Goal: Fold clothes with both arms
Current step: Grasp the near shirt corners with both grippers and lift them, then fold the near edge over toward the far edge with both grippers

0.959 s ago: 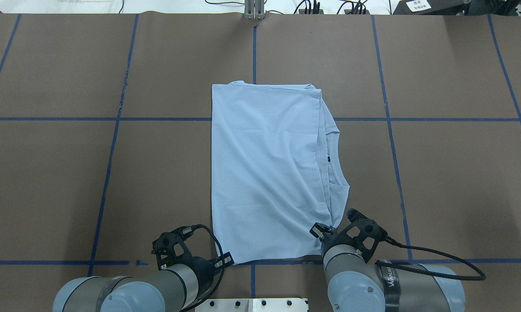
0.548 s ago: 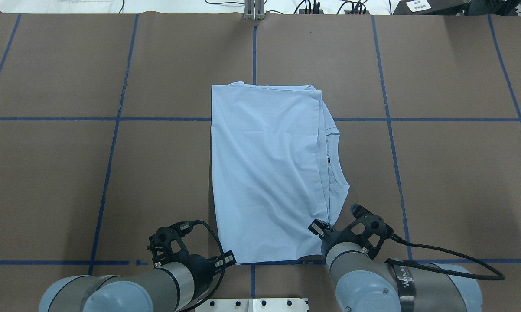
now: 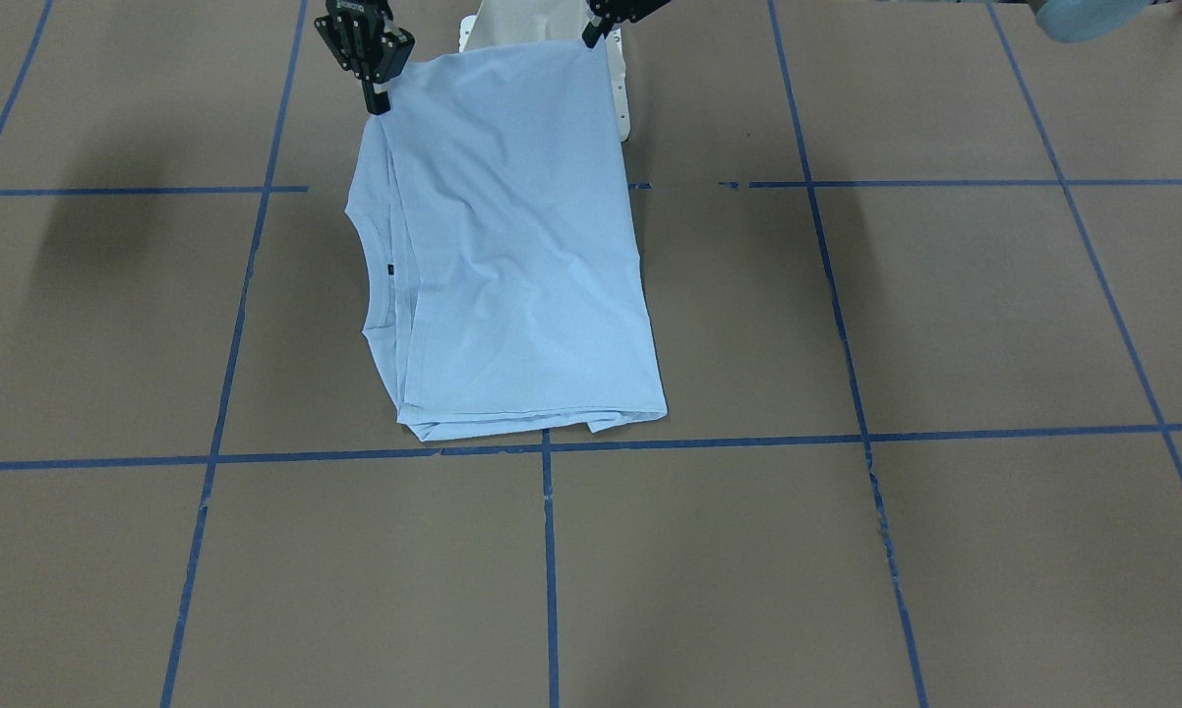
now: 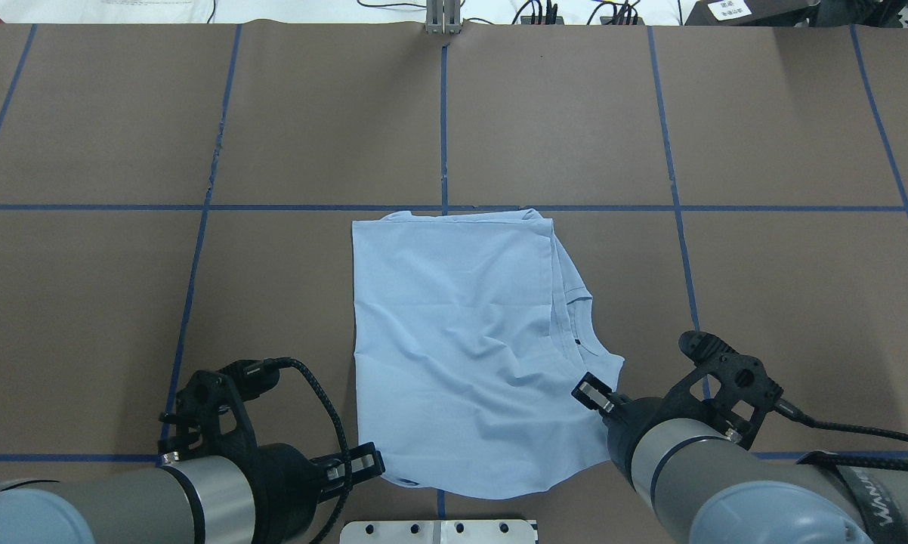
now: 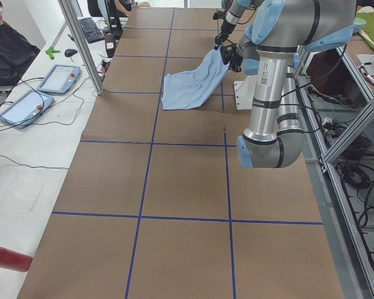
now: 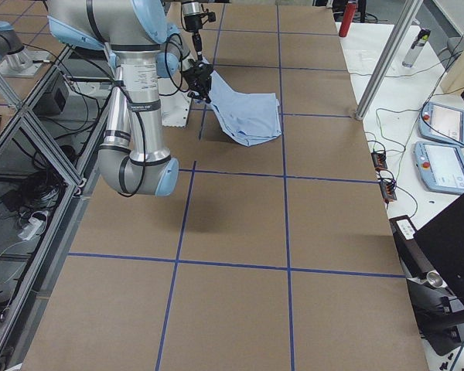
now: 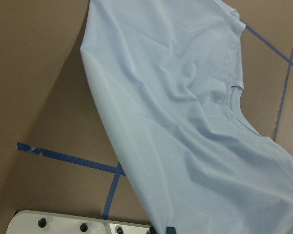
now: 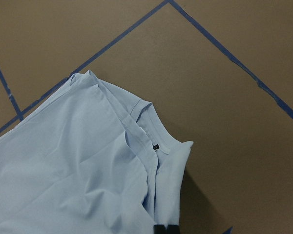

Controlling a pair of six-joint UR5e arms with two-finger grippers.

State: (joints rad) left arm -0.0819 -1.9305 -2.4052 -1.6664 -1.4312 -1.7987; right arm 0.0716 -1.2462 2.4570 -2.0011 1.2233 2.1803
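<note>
front view: light blue t-shirt (image 3: 512, 246) is hanging by its robot-side corners from the right gripper (image 3: 377, 98) and left gripper (image 3: 591, 34), both clamping tight on the cloth; its far end is lying on the brown table (image 3: 945, 315).
overhead view: soft, wrinkled fabric is sloping upward toward the robot.
left wrist: a dark fingertip (image 7: 168, 229) is nipping the hem.
right wrist: a fingertip (image 8: 165, 228) is gripping folded cloth beside the ribbed collar (image 8: 163, 131).

White lettering that starts "WAN" runs along a black strap (image 4: 871, 493) around the right arm (image 4: 764, 499) and is cut off at the frame's edge; it is the only text legible here. Print on a white tag (image 4: 728, 9) beyond the table's far edge, a sticker (image 5: 263, 73) on the left arm (image 5: 283, 37), another sticker (image 6: 143, 75) on the right arm, and the dark neck label (image 8: 156, 146) of the T-shirt (image 8: 78, 170) is too small to read.
</note>
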